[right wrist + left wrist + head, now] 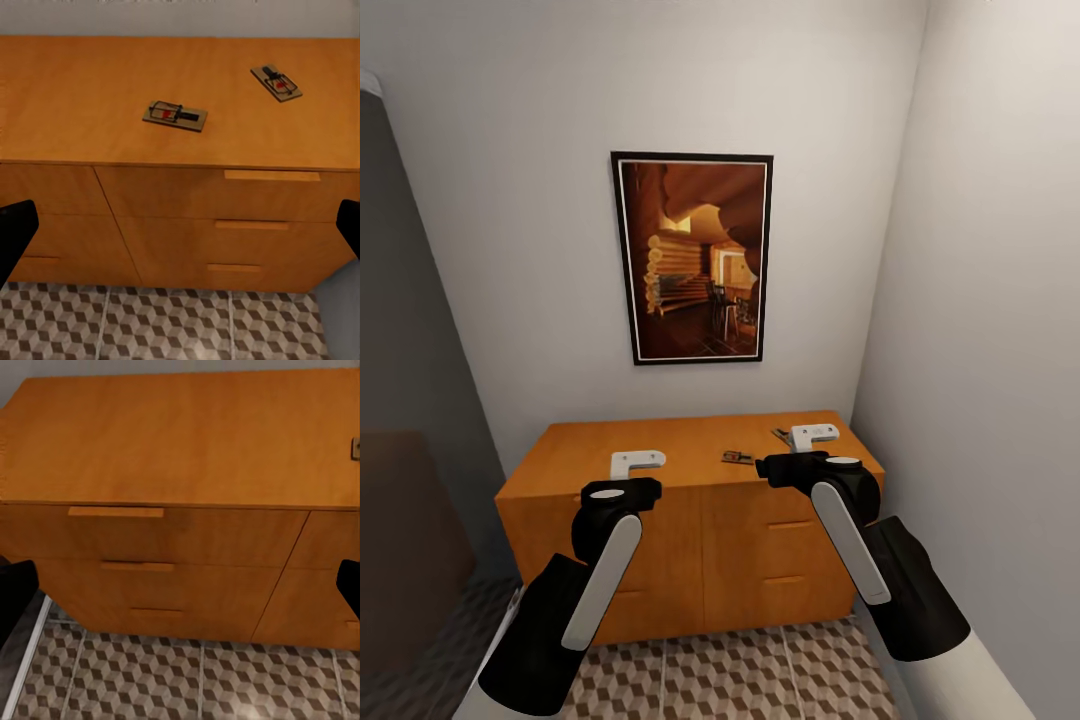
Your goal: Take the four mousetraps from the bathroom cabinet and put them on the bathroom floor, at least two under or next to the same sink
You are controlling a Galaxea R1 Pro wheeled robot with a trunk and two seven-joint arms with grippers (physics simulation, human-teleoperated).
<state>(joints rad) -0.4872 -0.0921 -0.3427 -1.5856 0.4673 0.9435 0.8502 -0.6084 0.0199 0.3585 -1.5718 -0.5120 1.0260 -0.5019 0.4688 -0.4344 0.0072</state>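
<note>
Plain white walls; unlabelled cabinet (180,97) bears two mousetraps (175,115), no writing.

Smooth satin-finish wood cabinet (180,97); mousetraps (175,115) wooden with seemingly metal wire.

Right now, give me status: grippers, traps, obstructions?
Left gripper and right gripper open, empty, in front of the cabinet. Two mousetraps on its top: one, another. Nothing blocks them.
</note>
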